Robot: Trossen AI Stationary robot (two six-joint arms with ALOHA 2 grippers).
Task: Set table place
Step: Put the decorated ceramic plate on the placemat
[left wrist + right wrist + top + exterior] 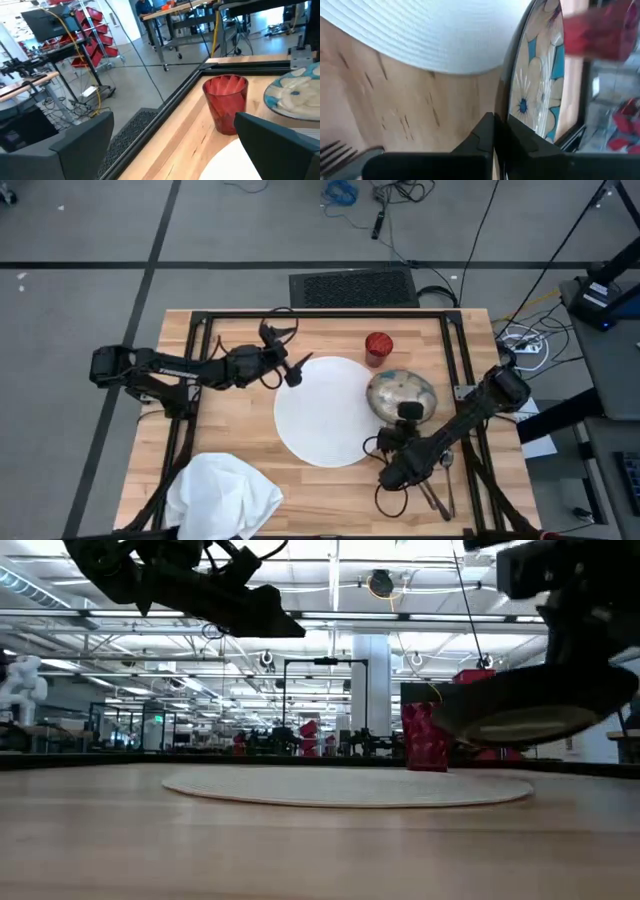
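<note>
A large round white placemat [325,412] lies at the middle of the table [250,445]. My right gripper [408,414] is shut on a speckled bowl [400,392] with a blue-and-cream flower pattern inside [540,75]; the bowl is over the placemat's right edge. The low view shows the bowl [530,705] clear of the table. A red cup [377,348] stands beyond the placemat. My left gripper [293,370] hovers open above the placemat's far left edge, with nothing between its fingers [270,145]. A white napkin [225,495] lies crumpled at the near left. My right gripper pinches the bowl's rim [506,105] on the bowl's near side, one finger inside the bowl and one outside. The fingers come slanting from the table's near right. The bowl is lifted clear of the table and slightly tilted.
Metal cutlery [440,480] lies at the near right under my right arm, and a fork's tines [334,150] show in the right wrist view. Black frame rails [205,370] run along the table's left, right and far sides.
</note>
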